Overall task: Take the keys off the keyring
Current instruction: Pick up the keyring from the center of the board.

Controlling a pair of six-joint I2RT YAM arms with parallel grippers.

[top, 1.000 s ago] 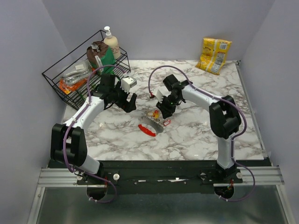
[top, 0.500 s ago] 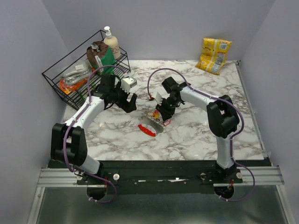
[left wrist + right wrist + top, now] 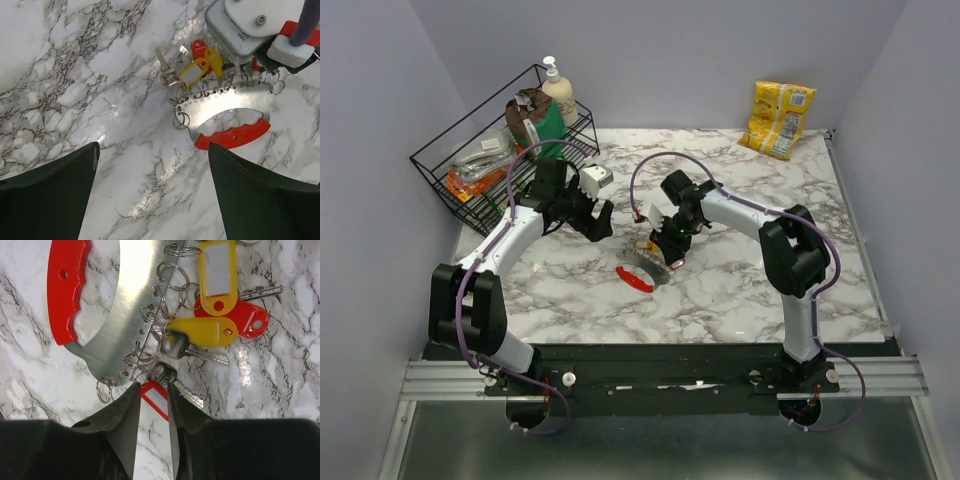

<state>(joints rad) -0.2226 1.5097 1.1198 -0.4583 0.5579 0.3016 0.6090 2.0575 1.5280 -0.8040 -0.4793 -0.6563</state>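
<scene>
The keyring is a curved steel plate [image 3: 117,315] with a red handle [image 3: 65,285] and several small split rings along its edge, flat on the marble. It also shows in the top view [image 3: 634,279] and the left wrist view [image 3: 232,136]. The keys fan out beside it: two with yellow tags [image 3: 216,275], two with red tags [image 3: 245,317], plain silvery ones [image 3: 176,346]. My right gripper [image 3: 152,392] is down on the cluster, its jaws narrowly open over a red-framed tag [image 3: 156,399]. My left gripper [image 3: 152,190] is open and empty above bare marble, left of the keys [image 3: 195,72].
A black wire basket [image 3: 470,165] with a soap bottle [image 3: 558,90] and packets stands at the back left. A yellow snack bag [image 3: 778,118] leans at the back right. Grey walls close in the table on three sides.
My right gripper has moved down onto the key cluster, over the red-framed tag. The left arm has barely moved.
</scene>
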